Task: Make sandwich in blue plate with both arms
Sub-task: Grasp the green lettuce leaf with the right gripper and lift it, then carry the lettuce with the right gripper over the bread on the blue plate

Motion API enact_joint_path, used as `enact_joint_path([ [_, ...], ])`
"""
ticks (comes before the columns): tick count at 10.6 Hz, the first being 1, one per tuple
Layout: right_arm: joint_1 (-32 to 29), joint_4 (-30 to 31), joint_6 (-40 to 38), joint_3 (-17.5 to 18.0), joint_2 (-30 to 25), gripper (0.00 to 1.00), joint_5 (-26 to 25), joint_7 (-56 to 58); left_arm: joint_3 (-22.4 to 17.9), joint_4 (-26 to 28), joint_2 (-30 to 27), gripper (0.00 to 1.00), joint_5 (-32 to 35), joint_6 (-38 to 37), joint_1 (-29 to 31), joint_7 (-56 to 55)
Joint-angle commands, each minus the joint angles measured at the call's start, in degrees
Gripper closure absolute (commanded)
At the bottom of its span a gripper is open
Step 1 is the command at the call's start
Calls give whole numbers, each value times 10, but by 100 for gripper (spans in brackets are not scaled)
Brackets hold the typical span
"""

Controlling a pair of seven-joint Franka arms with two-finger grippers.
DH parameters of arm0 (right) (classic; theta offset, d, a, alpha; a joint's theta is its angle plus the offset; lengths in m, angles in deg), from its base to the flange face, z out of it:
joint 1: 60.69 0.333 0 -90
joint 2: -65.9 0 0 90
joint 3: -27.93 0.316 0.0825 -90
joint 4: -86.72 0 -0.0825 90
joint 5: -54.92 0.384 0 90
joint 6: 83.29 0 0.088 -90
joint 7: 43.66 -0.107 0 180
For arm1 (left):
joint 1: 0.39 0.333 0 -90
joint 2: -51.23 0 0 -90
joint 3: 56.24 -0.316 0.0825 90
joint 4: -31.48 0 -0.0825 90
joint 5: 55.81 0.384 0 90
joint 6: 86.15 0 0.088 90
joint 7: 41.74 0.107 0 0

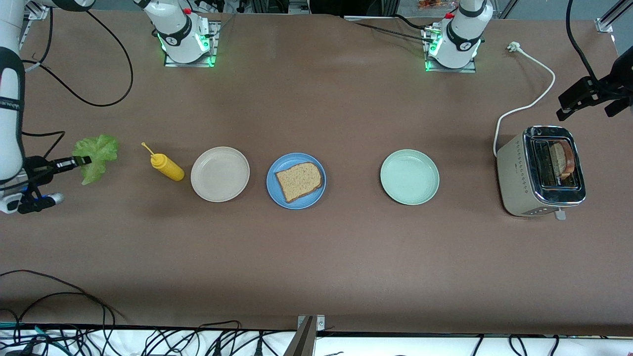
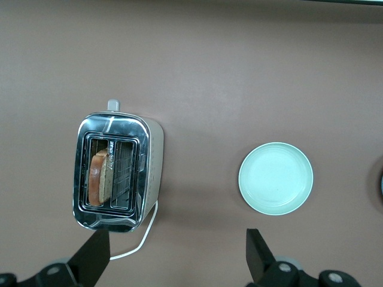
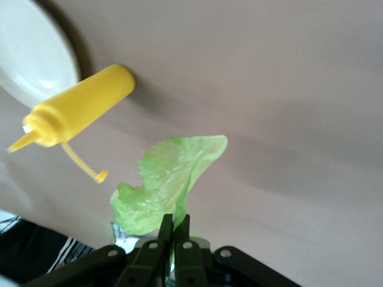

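Note:
One slice of brown speckled bread (image 1: 298, 181) lies on the blue plate (image 1: 276, 194) at the middle of the table. My right gripper (image 1: 83, 160) is shut on a ruffled green lettuce leaf (image 1: 96, 154) and holds it over the table at the right arm's end, beside the yellow squeeze bottle (image 1: 167, 167). The right wrist view shows the gripper (image 3: 174, 230) pinching the leaf (image 3: 164, 185). A second bread slice (image 1: 561, 159) stands in the toaster (image 1: 514, 173). My left gripper (image 1: 583, 111) is open and empty, up over the table beside the toaster (image 2: 152, 173).
A beige-white plate (image 1: 220, 174) sits between the bottle and the blue plate. A pale mint-green plate (image 1: 409, 176) sits between the blue plate and the toaster. The toaster's white cord (image 1: 531, 101) runs toward the left arm's base. Cables hang along the table's near edge.

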Motion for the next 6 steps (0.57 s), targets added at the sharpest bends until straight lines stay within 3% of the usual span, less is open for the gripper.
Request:
enact_joint_path([
  [1,45,-70,-104,6,2,100,-6,-20,5,-9,9,0,8,3,5,0],
  [3,77,-79,-142,16,-18,100,9,-98,7,-9,13,0,13,3,3,-7],
  [6,105,-78,-142,41,-27,100,115,-252,7,-9,13,0,12,3,4,-9],
])
